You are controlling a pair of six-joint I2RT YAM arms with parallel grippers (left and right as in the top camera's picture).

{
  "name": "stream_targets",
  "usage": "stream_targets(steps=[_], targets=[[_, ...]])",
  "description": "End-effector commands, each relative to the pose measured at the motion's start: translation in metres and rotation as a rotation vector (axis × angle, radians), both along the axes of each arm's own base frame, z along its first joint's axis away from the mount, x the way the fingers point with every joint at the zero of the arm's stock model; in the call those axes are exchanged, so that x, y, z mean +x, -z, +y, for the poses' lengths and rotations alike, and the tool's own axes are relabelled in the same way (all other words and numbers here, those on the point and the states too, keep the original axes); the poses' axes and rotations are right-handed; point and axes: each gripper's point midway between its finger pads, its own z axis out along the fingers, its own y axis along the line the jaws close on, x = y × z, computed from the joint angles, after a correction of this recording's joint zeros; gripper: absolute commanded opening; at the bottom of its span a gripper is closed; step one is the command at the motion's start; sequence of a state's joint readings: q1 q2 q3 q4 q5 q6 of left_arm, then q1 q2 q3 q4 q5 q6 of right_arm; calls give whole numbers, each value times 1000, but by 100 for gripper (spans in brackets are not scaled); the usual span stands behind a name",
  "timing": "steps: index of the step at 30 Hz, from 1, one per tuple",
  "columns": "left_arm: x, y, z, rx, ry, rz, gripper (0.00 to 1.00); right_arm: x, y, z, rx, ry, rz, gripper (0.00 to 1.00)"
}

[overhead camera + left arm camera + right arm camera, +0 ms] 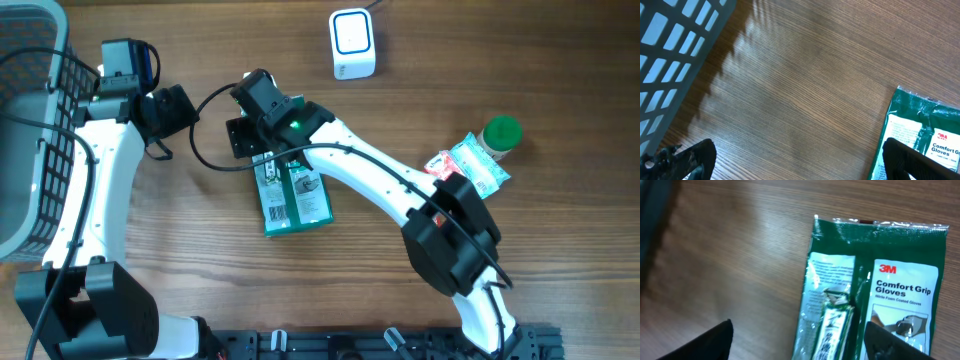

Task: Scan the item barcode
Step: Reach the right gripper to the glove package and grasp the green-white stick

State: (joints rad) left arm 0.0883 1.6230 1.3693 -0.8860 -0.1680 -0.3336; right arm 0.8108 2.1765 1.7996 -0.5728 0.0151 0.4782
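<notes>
Hovering over glove pack point(900, 245) — right hand point(799, 330)

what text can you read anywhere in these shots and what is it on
"3M": red logo on the green glove packet
"Comfort Grip Gloves": same packet, just under the logo
Small line beneath that: "Nitrile Foam Coated Gloves"
Fine print on the white label on the same packet: too small to read
Print on the red-and-white packet: too small to read
</notes>
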Motion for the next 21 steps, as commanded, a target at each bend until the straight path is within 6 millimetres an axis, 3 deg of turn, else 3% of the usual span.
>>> stream_targets(steps=[1, 7, 9, 10, 13, 17, 21], targets=[[2, -7, 4, 16, 4, -16, 100, 7, 46, -11, -55, 76, 52, 75], [2, -7, 4, 16, 4, -16, 100, 2, 77, -4, -73, 80, 77, 64], [2, -7, 4, 16, 4, -17, 100, 6, 77, -8, -91, 96, 60, 39], [2, -7, 4, 16, 4, -16, 100, 7, 77, -9, -96, 100, 54, 34], [2, -7, 4, 16, 4, -17, 100, 4, 79, -11, -107, 100, 64, 38], [2, -7, 4, 16, 4, -16, 100, 1, 81, -14, -119, 98, 80, 56], [2, -7, 4, 16, 3, -17, 100, -4, 85, -15, -124, 97, 97, 57]])
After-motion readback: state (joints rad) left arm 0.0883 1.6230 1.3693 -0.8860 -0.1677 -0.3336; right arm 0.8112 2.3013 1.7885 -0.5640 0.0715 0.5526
